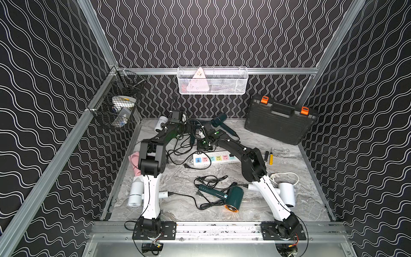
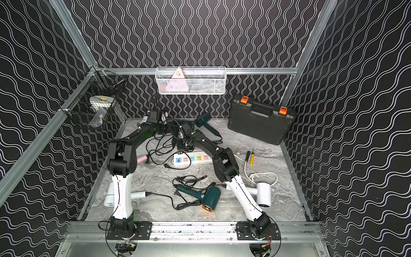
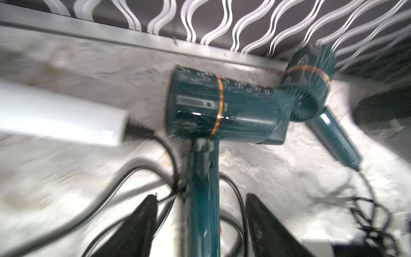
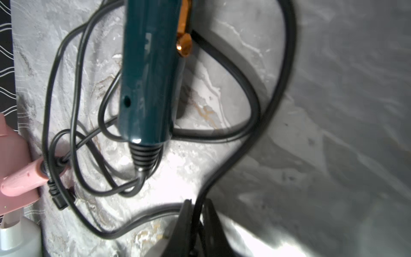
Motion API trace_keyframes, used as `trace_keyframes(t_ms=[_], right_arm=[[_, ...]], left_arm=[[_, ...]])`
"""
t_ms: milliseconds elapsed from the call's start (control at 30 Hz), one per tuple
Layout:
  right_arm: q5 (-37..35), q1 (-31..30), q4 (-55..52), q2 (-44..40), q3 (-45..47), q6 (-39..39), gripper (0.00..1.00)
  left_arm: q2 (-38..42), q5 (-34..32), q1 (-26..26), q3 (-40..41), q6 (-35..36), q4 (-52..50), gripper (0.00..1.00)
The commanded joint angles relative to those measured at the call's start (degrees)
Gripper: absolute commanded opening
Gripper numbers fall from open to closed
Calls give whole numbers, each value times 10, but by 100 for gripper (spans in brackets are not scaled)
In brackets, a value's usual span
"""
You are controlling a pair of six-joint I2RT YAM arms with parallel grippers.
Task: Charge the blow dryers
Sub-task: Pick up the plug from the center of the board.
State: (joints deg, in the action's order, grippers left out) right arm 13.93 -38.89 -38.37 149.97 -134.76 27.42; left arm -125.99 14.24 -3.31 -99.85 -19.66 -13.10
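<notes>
Step in hand (judged): sorting out one dryer's lead before plugging it in; none of the blow dryers can be confirmed as plugged in.
Left gripper (image 3: 201, 197): jaws wide, one finger on each side of the dark green dryer (image 3: 222, 109)'s handle. There is a gap on both sides, so nothing is held.
Why so (judged): it straddles the handle so it can clamp and anchor the body while the lead is drawn out.
Right gripper (image 4: 196, 213): pinched narrow on a black cord (image 4: 289, 44), low over the surface (image 1: 178, 178).
Why so (judged): a grip on the cord lets the plug be dragged toward the power strip (image 1: 213, 158). I cannot tell which plug this cord ends in.
Dryer location: mid-back of the surface, between the two grippers. In the top views its head shows only in part, along with the handle (image 1: 191, 139).
Long axis: the handle runs from the head, near the back wall, toward the power strip, with the cord end nearest the strip. The barrel lies across it, roughly along the wall.
Neighbours: a second green dryer (image 3: 309, 89) lies just beyond, against the wall. A pink dryer (image 4: 20, 180) is beside the cord loops.
Untouched: front green dryer (image 1: 231, 198) and white dryer (image 1: 287, 193), cords loose.
Risk (judged): overlapping loops may snag when the cord is pulled.
</notes>
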Motion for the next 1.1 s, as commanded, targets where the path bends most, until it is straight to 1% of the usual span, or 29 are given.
trace_keyframes(t_ms=[0, 133, 233, 300, 400, 500, 600, 733, 800, 833, 900, 967, 1000, 1067], right_arm=[[-13, 2, 36, -37, 25, 10, 7], [-16, 6, 69, -73, 60, 17, 5], [-9, 7, 100, -98, 87, 25, 2], [1, 8, 122, -117, 109, 33, 0], [16, 9, 154, -149, 145, 45, 0], [36, 10, 188, -187, 185, 61, 0], [46, 11, 219, -229, 233, 74, 0], [56, 10, 259, -275, 297, 93, 0], [61, 10, 279, -293, 327, 105, 0], [61, 10, 288, -300, 339, 110, 0], [65, 9, 310, -314, 363, 124, 0], [60, 8, 324, -325, 382, 133, 0], [57, 7, 328, -328, 389, 136, 0], [59, 6, 338, -335, 402, 144, 0]], left_arm=[[55, 11, 16, 62, -63, 44, 78], [139, 3, 28, 170, -134, 97, 90], [212, 0, 16, 284, -185, 185, 99], [265, -12, -3, 361, -207, 252, 99], [333, -42, -41, 450, -213, 321, 99], [386, -64, -88, 522, -190, 380, 99], [415, -63, -116, 584, -167, 424, 99], [436, -4, -122, 643, -148, 476, 99], [446, 21, -121, 660, -133, 474, 99], [444, 38, -122, 667, -135, 489, 99], [424, 85, -122, 666, -153, 523, 98], [400, 128, -122, 653, -172, 555, 94], [391, 141, -122, 650, -180, 565, 92], [376, 147, -122, 648, -188, 573, 88]])
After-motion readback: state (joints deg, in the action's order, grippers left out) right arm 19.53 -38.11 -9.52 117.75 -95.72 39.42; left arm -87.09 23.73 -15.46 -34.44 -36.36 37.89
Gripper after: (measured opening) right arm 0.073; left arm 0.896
